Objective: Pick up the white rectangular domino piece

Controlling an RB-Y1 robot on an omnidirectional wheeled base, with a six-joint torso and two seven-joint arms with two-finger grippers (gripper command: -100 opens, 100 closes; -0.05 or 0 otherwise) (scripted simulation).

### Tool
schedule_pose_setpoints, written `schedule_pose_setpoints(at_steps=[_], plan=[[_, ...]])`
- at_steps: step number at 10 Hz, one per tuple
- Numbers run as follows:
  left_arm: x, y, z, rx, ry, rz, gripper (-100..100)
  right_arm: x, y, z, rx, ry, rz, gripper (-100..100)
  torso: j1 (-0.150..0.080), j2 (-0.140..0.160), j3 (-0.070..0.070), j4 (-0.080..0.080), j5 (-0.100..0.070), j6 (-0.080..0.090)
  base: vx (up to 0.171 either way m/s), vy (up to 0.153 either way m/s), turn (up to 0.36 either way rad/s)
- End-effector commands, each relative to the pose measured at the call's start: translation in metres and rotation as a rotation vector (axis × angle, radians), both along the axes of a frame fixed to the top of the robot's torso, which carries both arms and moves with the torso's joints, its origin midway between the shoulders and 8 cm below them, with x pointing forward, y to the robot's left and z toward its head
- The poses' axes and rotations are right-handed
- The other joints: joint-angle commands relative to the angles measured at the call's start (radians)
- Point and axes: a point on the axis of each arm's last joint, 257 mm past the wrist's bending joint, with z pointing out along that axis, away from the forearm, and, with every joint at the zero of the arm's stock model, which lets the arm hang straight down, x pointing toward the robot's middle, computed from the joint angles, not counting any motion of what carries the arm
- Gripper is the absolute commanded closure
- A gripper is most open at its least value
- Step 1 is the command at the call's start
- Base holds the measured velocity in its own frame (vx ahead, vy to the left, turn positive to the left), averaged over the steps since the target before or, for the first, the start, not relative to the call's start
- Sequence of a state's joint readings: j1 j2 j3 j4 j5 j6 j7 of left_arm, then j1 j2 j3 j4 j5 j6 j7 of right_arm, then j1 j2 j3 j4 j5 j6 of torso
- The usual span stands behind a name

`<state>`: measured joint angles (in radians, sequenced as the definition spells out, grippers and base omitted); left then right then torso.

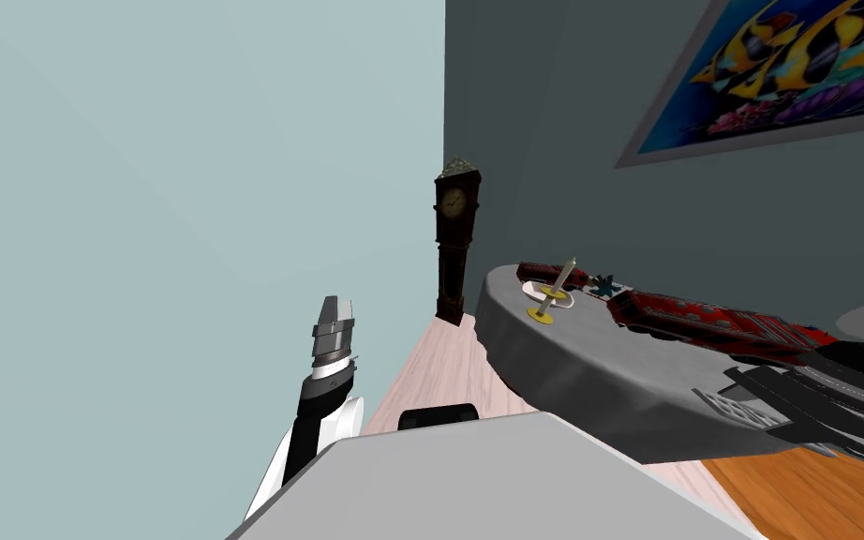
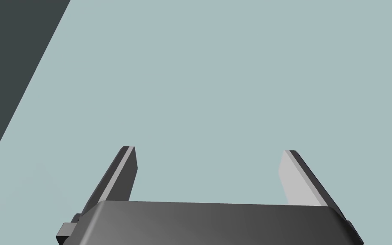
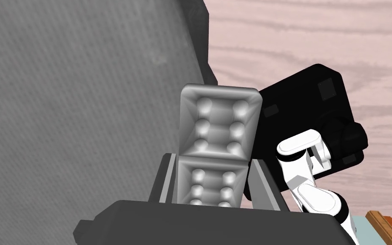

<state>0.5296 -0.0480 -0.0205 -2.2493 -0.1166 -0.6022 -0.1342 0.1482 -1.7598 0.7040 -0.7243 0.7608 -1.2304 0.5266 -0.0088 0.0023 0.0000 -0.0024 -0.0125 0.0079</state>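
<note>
Grey table [image 3: 63, 85] behind domino [image 3: 218, 127] in right hand [image 3: 212, 161]

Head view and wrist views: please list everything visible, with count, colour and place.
Domino: one, light grey, in the right gripper.
Table: one, grey, round, ahead right.
Candle: one, pale, on a yellow holder, on the table.
Red patterned pieces: two, on the table beyond the candle.
Clock: one, dark brown, in the wall corner.
Picture: one, colourful, on the dark wall.
Left gripper: open, raised at left.
Right gripper: shut on the domino.
</note>
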Motion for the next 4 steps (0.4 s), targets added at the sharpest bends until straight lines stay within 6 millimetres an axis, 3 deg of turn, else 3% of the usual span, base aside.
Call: schedule_pose_setpoints(at_steps=[1,3,4], plan=[[0.0000,0.0000,0.0000,0.000,0.000,0.000,0,-0.0194,-0.0142,0.0090,-0.037,0.020,0.002,100,0.000,0.000,0.000,0.000,0.000,0.000,0.059,0.034,0.039],[0.0000,0.0000,0.0000,0.000,0.000,0.000,0,-0.0134,-0.0093,0.0084,-0.024,0.000,-0.002,100,0.001,-0.001,0.000,0.000,0.000,0.000,0.038,0.014,-0.014],[0.0000,0.0000,0.0000,0.000,0.000,0.000,0,-0.0128,-0.0098,0.0090,-0.025,-0.003,0.000,0,0.000,0.001,0.000,0.000,0.000,0.000,0.000,0.000,0.000]])
